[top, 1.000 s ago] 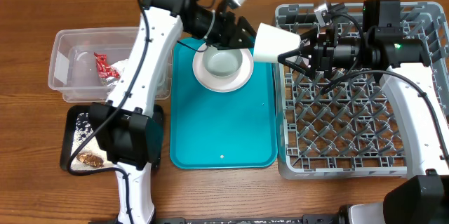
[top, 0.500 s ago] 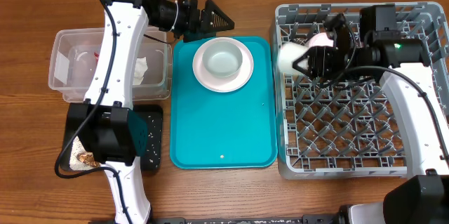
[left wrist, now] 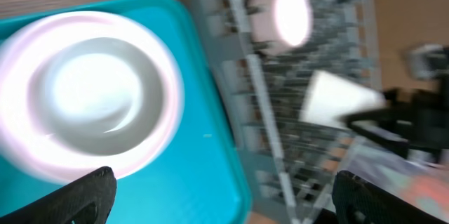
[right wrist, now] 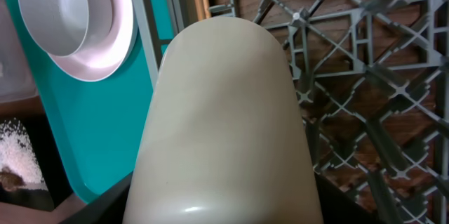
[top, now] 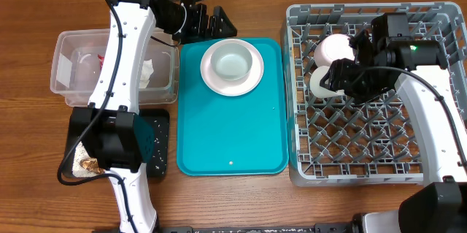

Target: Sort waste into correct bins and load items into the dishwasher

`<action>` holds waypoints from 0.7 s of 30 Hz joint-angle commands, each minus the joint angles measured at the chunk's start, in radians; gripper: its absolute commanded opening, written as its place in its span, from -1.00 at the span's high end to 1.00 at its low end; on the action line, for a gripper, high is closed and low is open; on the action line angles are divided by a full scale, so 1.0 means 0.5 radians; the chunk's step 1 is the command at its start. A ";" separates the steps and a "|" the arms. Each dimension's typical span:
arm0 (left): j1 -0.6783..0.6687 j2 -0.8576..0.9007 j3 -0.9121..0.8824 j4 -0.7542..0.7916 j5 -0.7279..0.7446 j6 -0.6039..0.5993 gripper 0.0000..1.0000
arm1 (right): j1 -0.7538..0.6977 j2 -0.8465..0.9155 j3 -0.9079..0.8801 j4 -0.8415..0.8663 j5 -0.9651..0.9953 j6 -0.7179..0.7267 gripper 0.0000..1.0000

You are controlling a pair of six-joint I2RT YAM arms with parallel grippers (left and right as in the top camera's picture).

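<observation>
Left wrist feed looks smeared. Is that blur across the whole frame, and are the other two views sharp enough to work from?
Left wrist: smeared throughout, probably motion blur; the bowl and rack have soft edges. Right wrist: sharp, but the cup fills about a third of the frame, with a faint glare spot low on it. Overhead: sharp and evenly lit.

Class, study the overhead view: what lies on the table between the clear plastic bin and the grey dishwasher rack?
A teal tray fills that stretch, carrying a white bowl on a white plate. The overhead view shows it.
</observation>
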 commanded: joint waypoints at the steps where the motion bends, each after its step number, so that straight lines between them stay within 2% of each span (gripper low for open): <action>1: -0.015 -0.017 0.005 -0.004 -0.385 0.009 -1.00 | 0.008 -0.035 -0.032 0.026 0.042 0.037 0.23; 10: -0.015 -0.017 0.005 -0.003 -0.755 0.009 -1.00 | 0.014 -0.031 -0.104 0.046 0.041 0.037 0.22; 21: -0.015 -0.017 0.005 -0.003 -0.781 0.009 -1.00 | 0.130 -0.031 -0.206 0.079 0.091 0.037 0.21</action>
